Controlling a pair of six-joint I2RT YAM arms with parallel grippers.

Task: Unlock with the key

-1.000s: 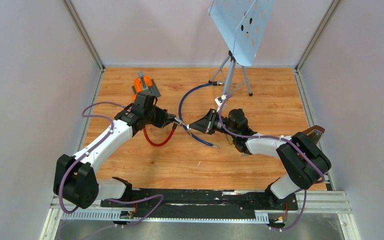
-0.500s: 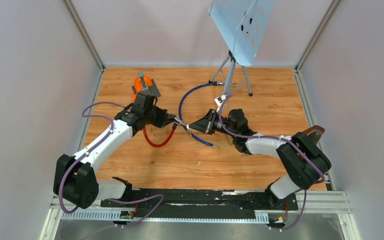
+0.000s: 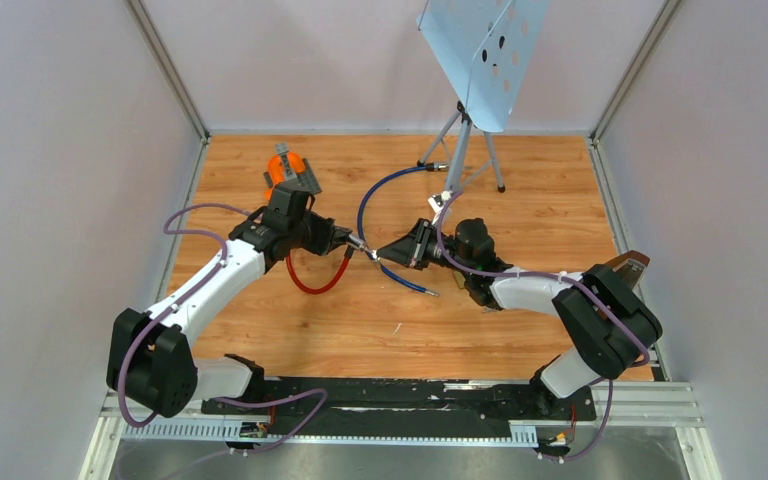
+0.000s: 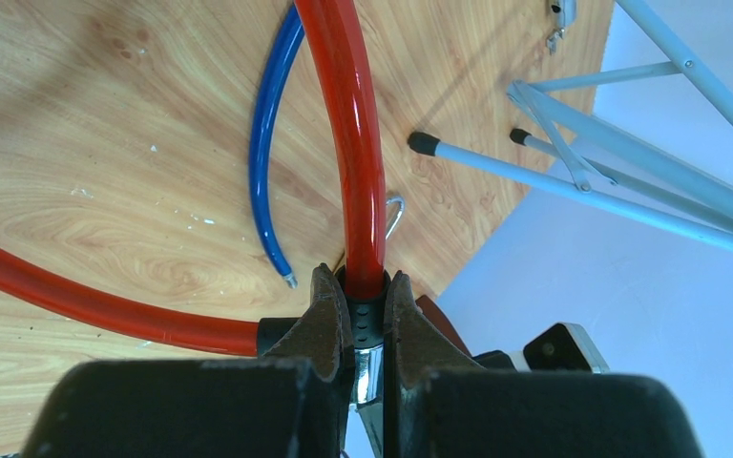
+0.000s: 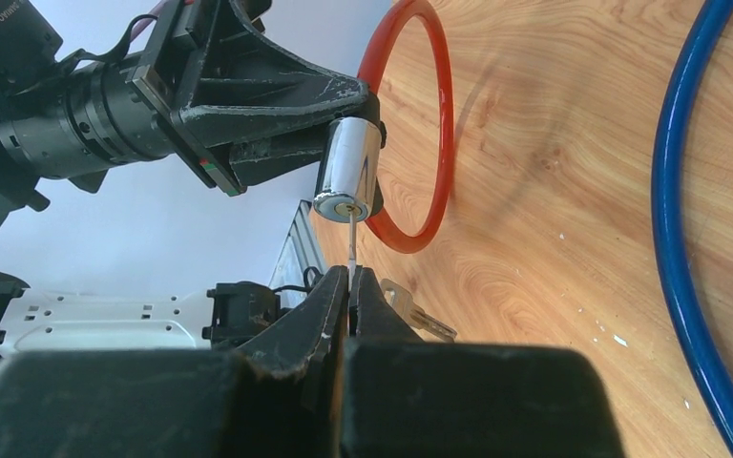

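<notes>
A red cable lock [image 3: 312,281] loops over the wooden table; it also shows in the left wrist view [image 4: 353,143] and the right wrist view [image 5: 439,114]. Its chrome lock cylinder [image 5: 347,174] is held off the table by my left gripper [image 3: 344,240], which is shut on the lock's black collar [image 4: 366,310]. My right gripper [image 3: 392,250] is shut on a thin key [image 5: 352,240] whose tip is at the cylinder's keyhole. A second key [image 5: 412,313] hangs beside the right fingers.
A blue cable [image 3: 378,196] curves across the table behind the grippers, also in the right wrist view [image 5: 673,239]. A music stand tripod [image 3: 465,140] stands at the back. An orange object [image 3: 285,170] lies at the back left.
</notes>
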